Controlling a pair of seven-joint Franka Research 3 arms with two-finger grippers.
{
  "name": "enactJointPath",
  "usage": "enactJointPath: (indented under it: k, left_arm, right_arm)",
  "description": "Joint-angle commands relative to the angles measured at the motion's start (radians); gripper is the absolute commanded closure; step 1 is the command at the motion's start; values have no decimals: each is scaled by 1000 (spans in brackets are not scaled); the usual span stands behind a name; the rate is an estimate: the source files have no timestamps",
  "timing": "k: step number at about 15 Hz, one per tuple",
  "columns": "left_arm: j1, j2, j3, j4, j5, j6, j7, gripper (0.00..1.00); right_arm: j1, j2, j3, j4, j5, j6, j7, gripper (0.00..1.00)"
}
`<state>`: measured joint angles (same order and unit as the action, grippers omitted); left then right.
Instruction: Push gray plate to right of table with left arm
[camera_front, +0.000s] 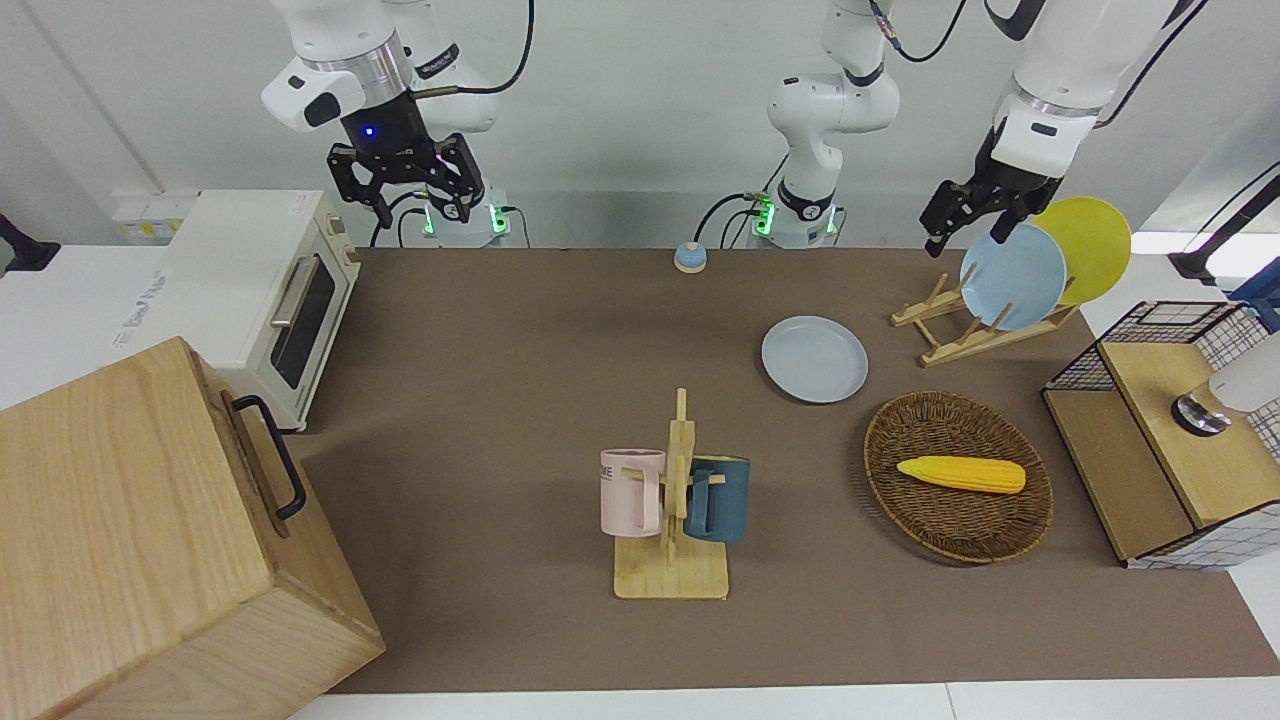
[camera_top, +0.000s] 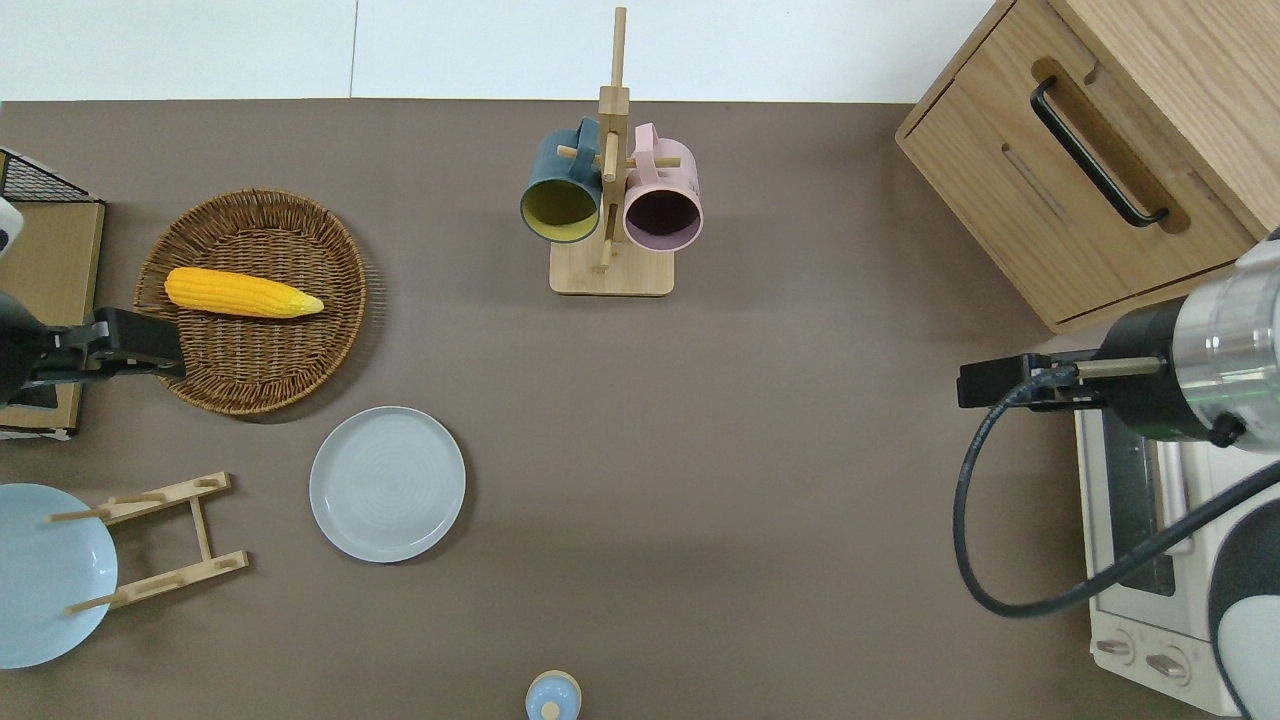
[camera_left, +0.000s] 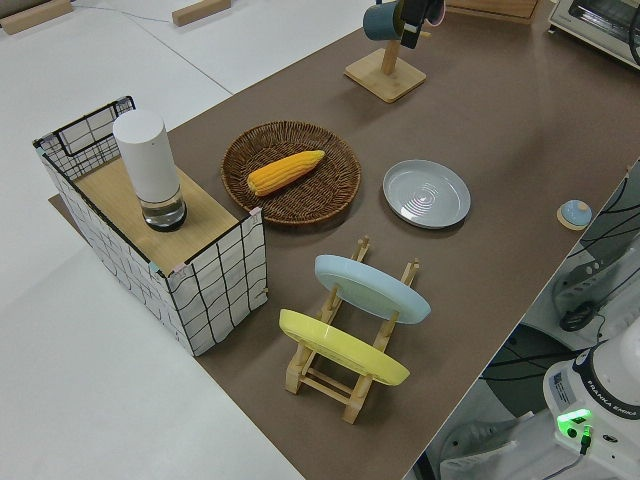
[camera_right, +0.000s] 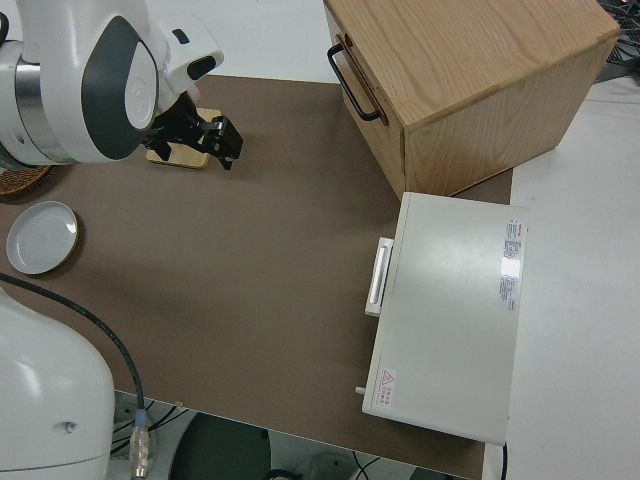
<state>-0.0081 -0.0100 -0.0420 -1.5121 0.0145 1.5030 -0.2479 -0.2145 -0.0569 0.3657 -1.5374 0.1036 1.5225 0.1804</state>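
We see a round pale bluish-gray plate (camera_front: 815, 359) with a smooth, faintly glossy glaze on the long table (camera_front: 520, 400), whose brown top looks matt. The oval dark-brown basket (camera_front: 958, 476) is rough woven wicker. The slatted plate rack (camera_front: 960, 330) and the mug stand (camera_front: 672, 540) are pale, bare wood. The white toaster oven (camera_front: 265, 290) looks like smooth painted metal.

White jointed arms, dark-gray joint caps; black pincers (one wrist silver-banded, blue-lit); black cables
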Motion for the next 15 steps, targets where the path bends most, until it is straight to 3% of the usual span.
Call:
enactJointPath:
  k: [1,15]
  left_arm:
    - [-4,-2,4,7,2,6,-5,0]
    - [-6,-2,-6,4,-7,-6,-1,0]
  right_arm:
    - [-6,6,4,14,16,-7,2,5]
    - [-6,6,4,14,16,-7,2,5]
